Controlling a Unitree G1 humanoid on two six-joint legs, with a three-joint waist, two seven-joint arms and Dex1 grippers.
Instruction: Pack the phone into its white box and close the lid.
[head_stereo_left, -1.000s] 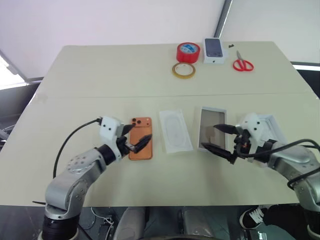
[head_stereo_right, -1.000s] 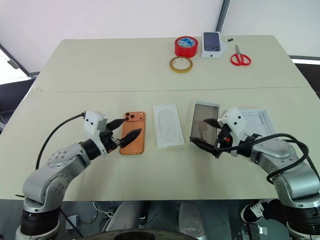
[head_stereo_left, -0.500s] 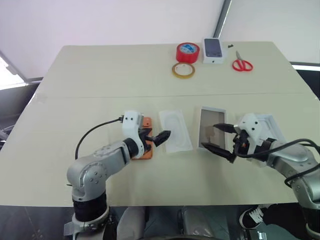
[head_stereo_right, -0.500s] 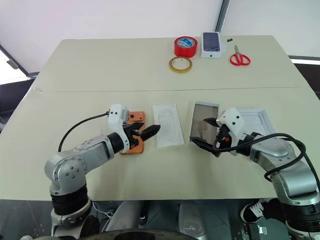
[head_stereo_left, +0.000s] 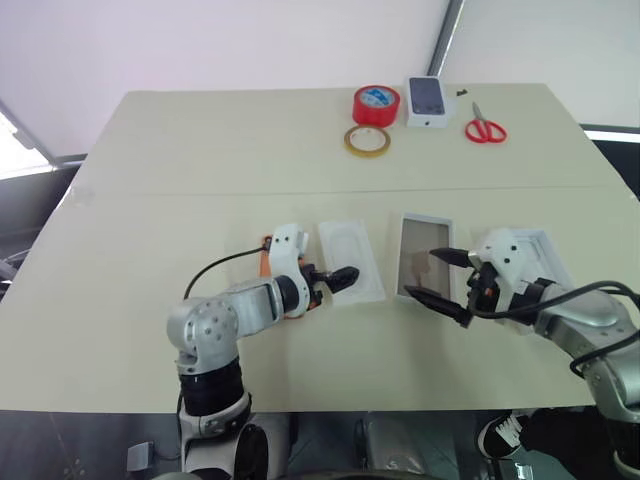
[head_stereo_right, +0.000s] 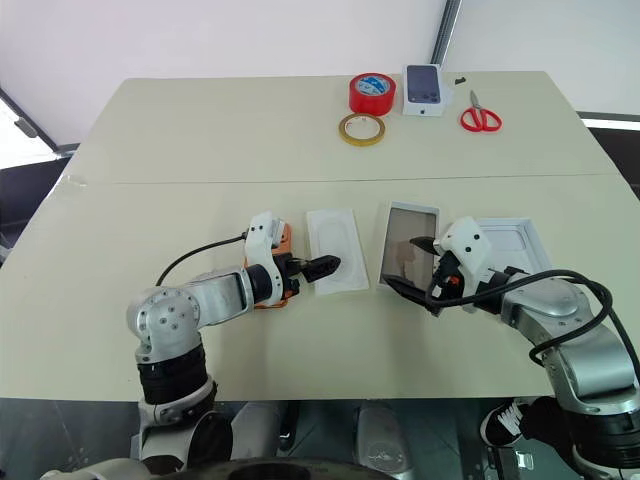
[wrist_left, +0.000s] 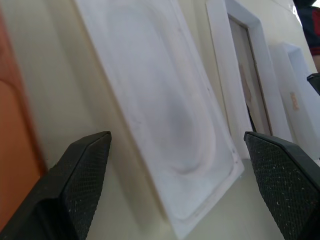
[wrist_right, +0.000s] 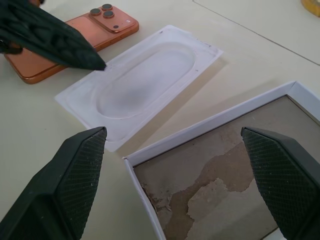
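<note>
The left arm reaches across low over the phone (wrist_right: 75, 40), its left gripper (head_stereo_left: 336, 280) pointing toward the right arm, fingers spread apart and empty. The right arm bends in from the far side of the phone, well apart from it, with the right gripper (head_stereo_left: 438, 274) aimed back toward the phone, jaws wide and empty.

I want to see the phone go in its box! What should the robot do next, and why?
Probably bring the left claw down over the white tray and close on its edges. Both claws are open and hold nothing. The phone lies flat on the table, camera side up, while the left claw hangs over the tray beside it. The box sits open, with the right claw waiting above it.
</note>
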